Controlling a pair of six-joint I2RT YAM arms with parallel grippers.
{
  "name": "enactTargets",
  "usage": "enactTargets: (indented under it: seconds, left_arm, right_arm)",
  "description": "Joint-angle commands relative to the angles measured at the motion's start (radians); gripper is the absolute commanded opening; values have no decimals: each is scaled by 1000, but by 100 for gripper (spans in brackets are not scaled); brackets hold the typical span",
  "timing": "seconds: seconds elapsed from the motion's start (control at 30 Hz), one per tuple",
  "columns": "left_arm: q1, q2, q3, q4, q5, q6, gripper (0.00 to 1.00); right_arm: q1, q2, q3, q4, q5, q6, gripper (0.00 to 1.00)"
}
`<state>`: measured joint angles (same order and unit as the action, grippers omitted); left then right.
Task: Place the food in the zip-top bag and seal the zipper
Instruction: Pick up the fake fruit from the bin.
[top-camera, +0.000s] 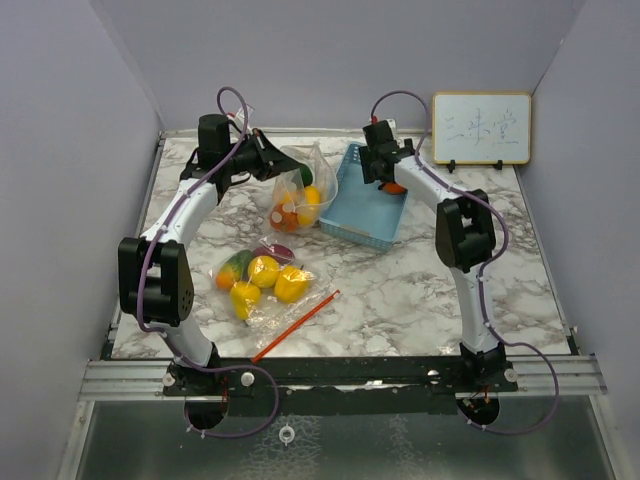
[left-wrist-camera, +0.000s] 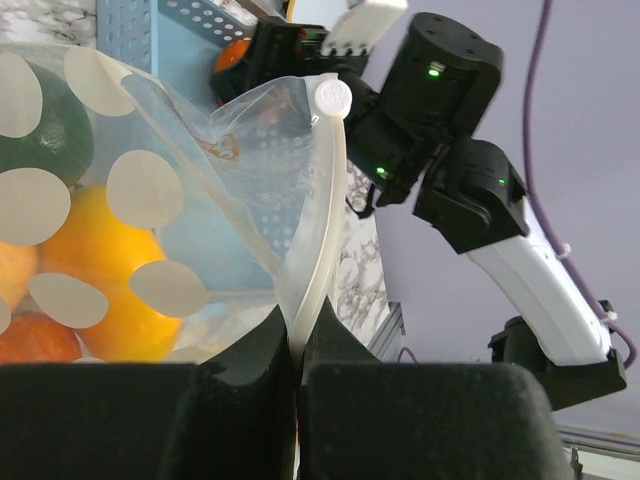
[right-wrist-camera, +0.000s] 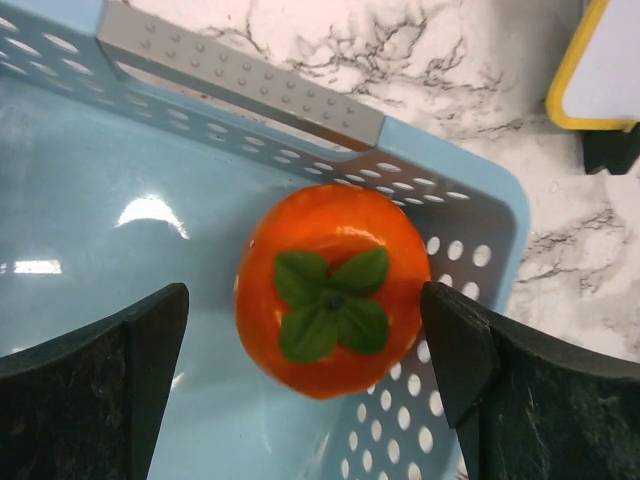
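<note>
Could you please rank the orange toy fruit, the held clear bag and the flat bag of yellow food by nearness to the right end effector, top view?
1. Round orange toy fruit, under the right end effector, inside the blue basket.
2. Upright clear plastic zip-top bag, left of the basket.
3. Flat clear bag of yellow food, front left.

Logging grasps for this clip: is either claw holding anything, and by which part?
The left claw is shut on the zip-top bag, pinching its white zipper strip. The right claw, open around the orange toy fruit in the blue basket, holds nothing.
</note>
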<state>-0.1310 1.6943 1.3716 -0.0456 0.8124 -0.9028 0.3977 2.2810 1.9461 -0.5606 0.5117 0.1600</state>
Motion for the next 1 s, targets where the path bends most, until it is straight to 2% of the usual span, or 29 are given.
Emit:
enactTargets:
  seconds: [0.0, 0.1, 0.2, 0.33, 0.4, 0.5, 0.6, 0.73, 0.83, 0.97]
  left_arm:
    - [1, -19, -6, 23, 58, 11, 0]
    - [1, -15, -9, 26, 62, 10, 0]
    - [1, -9, -9, 28, 66, 10, 0]
    - [1, -4, -12, 30, 66, 10, 0]
    - [1, -4, -13, 30, 62, 8, 0]
    - [1, -4, -13, 23, 55, 9, 0]
    - [1, -4, -13, 14, 47, 10, 0]
    - [1, -4, -13, 1, 38, 19, 0]
    - [1, -4, -8, -15, 26, 30, 0]
    - [0, -4, -9, -26, 15, 38, 0]
  right_arm:
    - [-14, 75, 18, 63, 33, 9, 100]
    - [-15, 89, 3, 85, 70, 13, 100]
    - [-16, 71, -49, 135, 84, 3, 89]
    - [-14, 8, -111, 198, 58, -8, 58]
    - [-16, -33, -141, 216, 22, -19, 45]
    - [-15, -116, -178, 201, -68, -15, 33]
    - [-15, -253, -228, 191, -222, -9, 32]
    - [-12, -436, -300, 251, -618, 7, 32]
    - [8, -518, -306, 290, -831, 92, 32]
    - [106, -555, -279, 344, -897, 137, 35]
